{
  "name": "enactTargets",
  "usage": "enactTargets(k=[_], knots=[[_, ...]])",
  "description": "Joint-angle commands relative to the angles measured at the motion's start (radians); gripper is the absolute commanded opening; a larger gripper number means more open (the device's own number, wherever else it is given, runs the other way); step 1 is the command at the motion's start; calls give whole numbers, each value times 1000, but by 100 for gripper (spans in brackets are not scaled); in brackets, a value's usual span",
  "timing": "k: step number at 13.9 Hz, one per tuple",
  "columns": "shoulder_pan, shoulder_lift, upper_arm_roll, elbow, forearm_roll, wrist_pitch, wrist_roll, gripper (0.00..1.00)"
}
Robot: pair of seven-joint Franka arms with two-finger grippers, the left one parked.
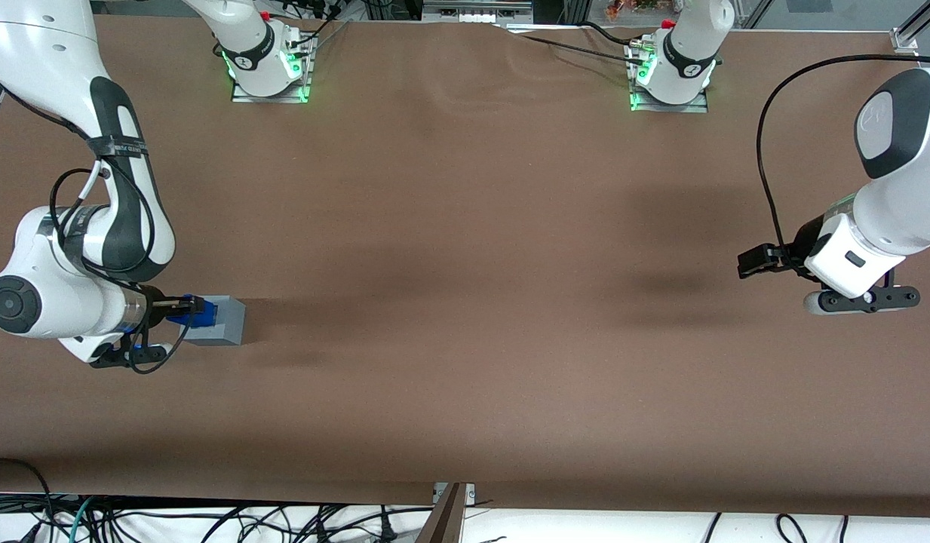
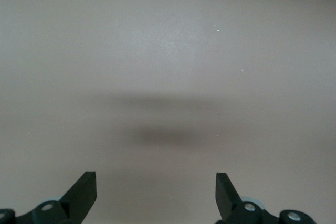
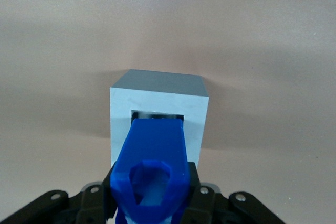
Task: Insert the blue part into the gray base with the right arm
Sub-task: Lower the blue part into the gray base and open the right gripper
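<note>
Right wrist view shows the blue part (image 3: 155,169) with its tip entering the square hole of the gray base (image 3: 157,114); the front view only shows blue part (image 1: 195,314) pressed against gray base (image 1: 222,320), hole hidden. Base sits on the brown counter (image 1: 465,302) at the working arm's end. Right arm (image 1: 80,249) is bent low over the counter, wrist pointing down, claw (image 1: 184,309) clenched on the blue part, just beside the base.

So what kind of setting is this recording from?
Probably a robotics lab bench: brown table, bolted arm bases, loose cables. The gripper holds the blue part at the gray base.
</note>
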Motion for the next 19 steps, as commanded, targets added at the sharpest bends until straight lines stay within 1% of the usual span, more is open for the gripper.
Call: enactTargets(k=[1,19], knots=[[-6,11,9,14,-6,7,-3,0],[-4,20,9,13,-9,44,19,0]])
